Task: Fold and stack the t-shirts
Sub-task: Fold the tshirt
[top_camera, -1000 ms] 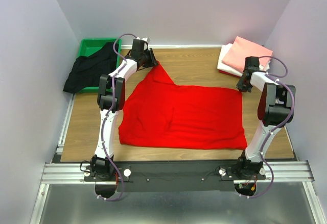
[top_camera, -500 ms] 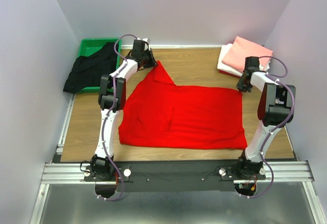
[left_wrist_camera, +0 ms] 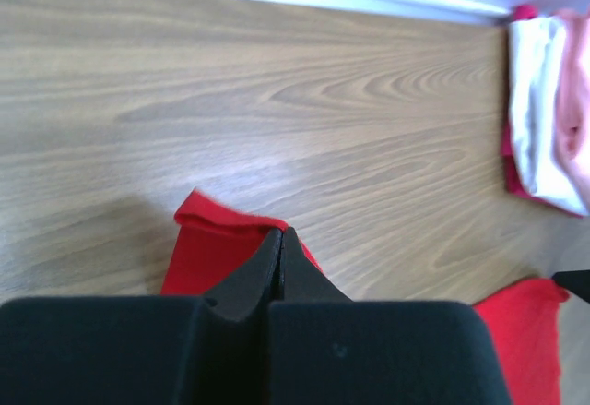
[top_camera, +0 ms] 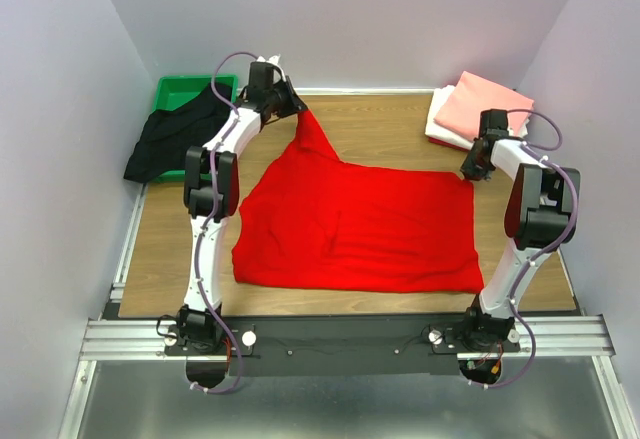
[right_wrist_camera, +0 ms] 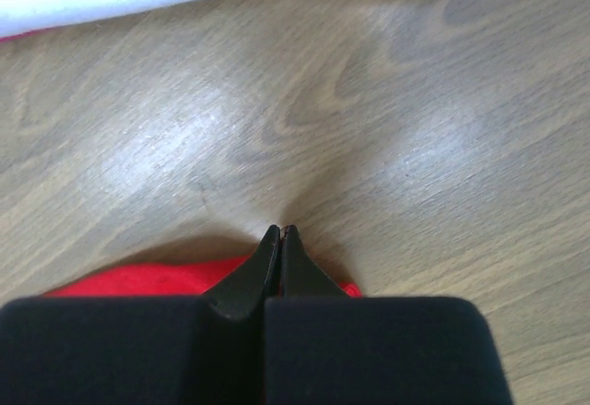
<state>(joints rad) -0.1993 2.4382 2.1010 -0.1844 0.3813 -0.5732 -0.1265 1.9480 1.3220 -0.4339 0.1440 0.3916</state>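
A bright red t-shirt [top_camera: 360, 224] lies spread over the middle of the table. My left gripper [top_camera: 291, 105] is shut on its far left corner, which is drawn up into a peak; in the left wrist view the red cloth [left_wrist_camera: 217, 244] sits pinched at the tips of that left gripper [left_wrist_camera: 281, 232]. At the shirt's far right corner my right gripper [top_camera: 470, 171] is shut low on the table, and the right wrist view has red cloth [right_wrist_camera: 138, 280] on both sides of the right gripper [right_wrist_camera: 279, 230]. A black t-shirt [top_camera: 175, 137] hangs over the bin. A salmon-pink t-shirt [top_camera: 485, 104] lies folded on a white one [top_camera: 442, 119].
A green bin [top_camera: 180, 91] stands at the far left corner, partly under the black shirt. The folded stack [left_wrist_camera: 544, 101] sits at the far right, just behind my right arm. Purple-grey walls close in the table on three sides.
The left gripper has shut on the red shirt's far left corner and moved up and slightly back, stretching that corner into a peak. The right arm has stayed put.
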